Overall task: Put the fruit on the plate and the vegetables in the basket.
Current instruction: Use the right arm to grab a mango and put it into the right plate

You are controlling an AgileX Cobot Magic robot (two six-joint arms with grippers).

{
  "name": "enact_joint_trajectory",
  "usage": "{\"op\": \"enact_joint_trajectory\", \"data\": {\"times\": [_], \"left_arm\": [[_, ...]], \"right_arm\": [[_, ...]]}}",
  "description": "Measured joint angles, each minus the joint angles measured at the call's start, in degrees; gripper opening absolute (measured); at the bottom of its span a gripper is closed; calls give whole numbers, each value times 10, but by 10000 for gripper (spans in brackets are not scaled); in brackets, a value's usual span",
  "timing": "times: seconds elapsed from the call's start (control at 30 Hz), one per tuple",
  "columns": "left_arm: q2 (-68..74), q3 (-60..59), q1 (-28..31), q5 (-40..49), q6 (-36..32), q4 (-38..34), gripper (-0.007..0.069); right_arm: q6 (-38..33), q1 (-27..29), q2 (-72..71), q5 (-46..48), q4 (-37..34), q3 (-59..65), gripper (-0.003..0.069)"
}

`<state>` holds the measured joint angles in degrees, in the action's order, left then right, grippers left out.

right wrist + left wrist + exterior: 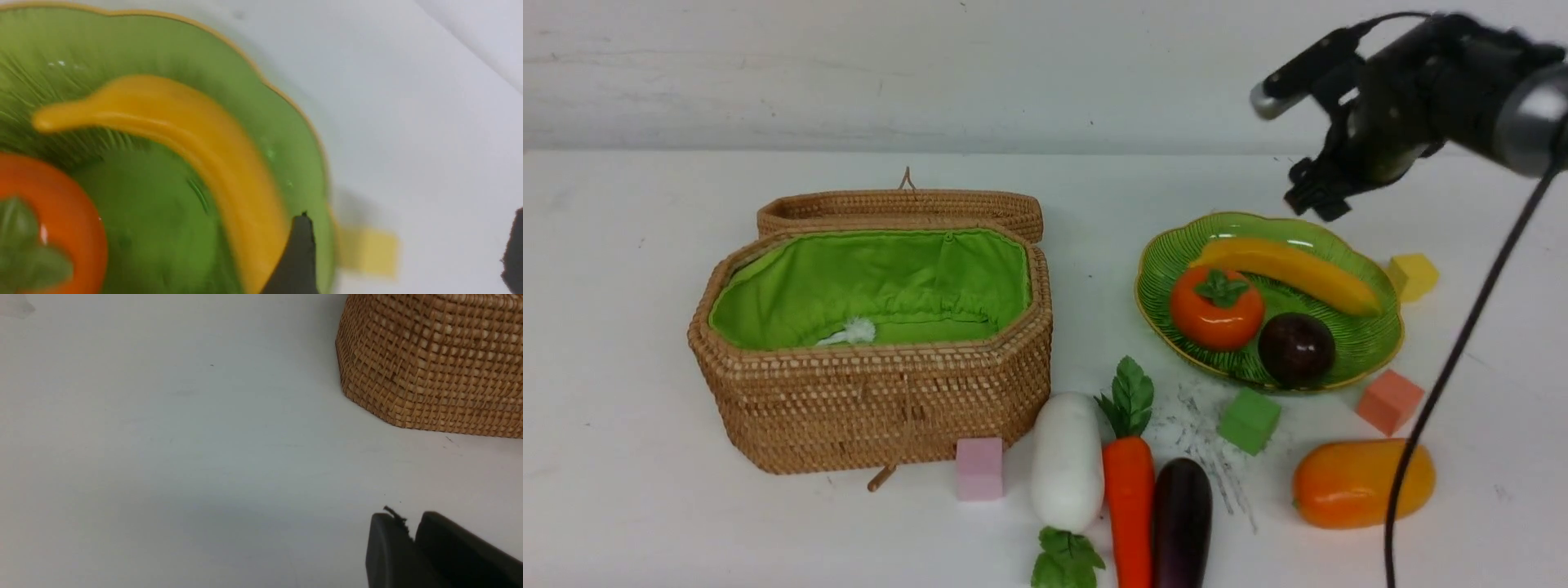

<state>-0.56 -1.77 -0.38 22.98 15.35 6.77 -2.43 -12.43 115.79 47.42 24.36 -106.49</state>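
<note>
My right gripper hangs wide and empty over the plate holding banana, persimmon and mangosteen; my left gripper sits slightly open near the basket.

The basket is tan woven wicker, lined bright green. The plate is ribbed glossy green with a gold rim. The banana is yellow, the persimmon orange with a green top, the mangosteen and eggplant dark purple, the mango orange-yellow, the radish white, the carrot orange. Also a pink cube, green cube, salmon cube and yellow cube.
</note>
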Motion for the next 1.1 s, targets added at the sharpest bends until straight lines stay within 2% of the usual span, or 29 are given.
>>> {"op": "enact_joint_trajectory", "data": {"times": [0.1, 0.2, 0.27, 0.3, 0.37, 0.4, 0.43, 0.47, 0.5, 0.53, 0.6, 0.73, 0.77, 0.87, 0.9, 0.93, 0.97, 1.0, 1.1], "left_arm": [[0, 0, 0, 0, 0, 1, 99], [0, 0, 0, 0, 0, 0, 103], [0, 0, 0, 0, 0, 0, 104], [0, 0, 0, 0, 0, 1, 105], [0, 0, 0, 0, 0, 1, 108], [0, 0, 0, 0, 0, 1, 109], [0, 0, 0, 0, 0, 1, 111], [0, 0, 0, 0, 0, 1, 111], [0, 0, 0, 0, 0, 2, 113], [0, 0, 0, 0, 0, 2, 113], [0, 0, 0, 0, 0, 2, 113], [0, 0, 0, 0, 0, 2, 115], [0, 0, 0, 0, 0, 2, 116], [0, 0, 0, 0, 0, 2, 116], [0, 0, 0, 0, 0, 2, 118], [0, 0, 0, 0, 0, 2, 118], [0, 0, 0, 0, 0, 2, 120], [0, 0, 0, 0, 0, 2, 121], [0, 0, 0, 0, 0, 2, 125]], "right_arm": [[-8, 5, -55, 43, -39, 0, 560], [-92, 13, -151, 60, -125, 26, 498], [-178, 14, -211, 68, -194, 60, 477], [-230, 14, -240, 76, -244, 87, 472], [-288, 14, -282, 89, -311, 124, 472], [-302, 14, -300, 95, -336, 147, 474], [-317, 14, -321, 100, -395, 182, 486], [-316, 14, -326, 101, -410, 200, 491], [-309, 14, -339, 103, -459, 244, 515], [-290, 14, -340, 100, -491, 282, 549], [-240, 13, -334, 83, -501, 340, 600], [-125, 17, -314, 36, -447, 418, 670], [-39, 24, -297, 18, -409, 437, 682], [117, 44, -263, 12, -364, 443, 681], [193, 54, -248, 16, -362, 444, 678], [205, 56, -248, 16, -362, 444, 677], [290, 66, -231, 25, -369, 444, 671], [345, 72, -218, 31, -377, 444, 666], [472, 80, -198, 33, -399, 444, 654]]}}
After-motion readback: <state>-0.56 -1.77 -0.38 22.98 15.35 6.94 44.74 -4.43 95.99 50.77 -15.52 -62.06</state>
